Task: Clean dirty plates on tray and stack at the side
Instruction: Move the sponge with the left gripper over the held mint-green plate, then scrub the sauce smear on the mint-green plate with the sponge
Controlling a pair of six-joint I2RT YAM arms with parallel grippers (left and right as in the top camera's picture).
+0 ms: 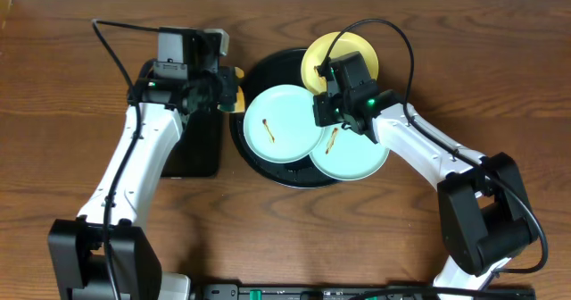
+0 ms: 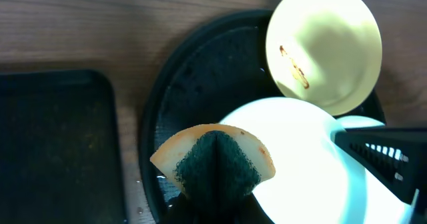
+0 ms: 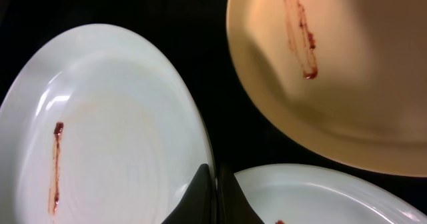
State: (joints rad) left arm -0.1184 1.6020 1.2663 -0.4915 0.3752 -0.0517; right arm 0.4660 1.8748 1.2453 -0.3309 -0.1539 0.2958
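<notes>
All three smeared plates lie on the round black tray [image 1: 257, 75]: the left mint plate [image 1: 284, 126], the right mint plate [image 1: 357, 162] and the yellow plate [image 1: 341, 48]. My right gripper [image 3: 215, 195] has its fingers pressed together at the left mint plate's rim, probably to steady it. My left gripper [image 1: 228, 90] pinches a folded sponge [image 2: 213, 163] over the tray's edge, ready to wipe.

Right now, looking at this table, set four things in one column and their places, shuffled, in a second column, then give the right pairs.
1 yellow plate
2 sponge
3 rectangular tray
4 round tray

A pinched in the left gripper
B under the plates
C on the round tray's far edge
D on the table, left of the round tray

Pairs: 1-C, 2-A, 3-D, 4-B
</notes>
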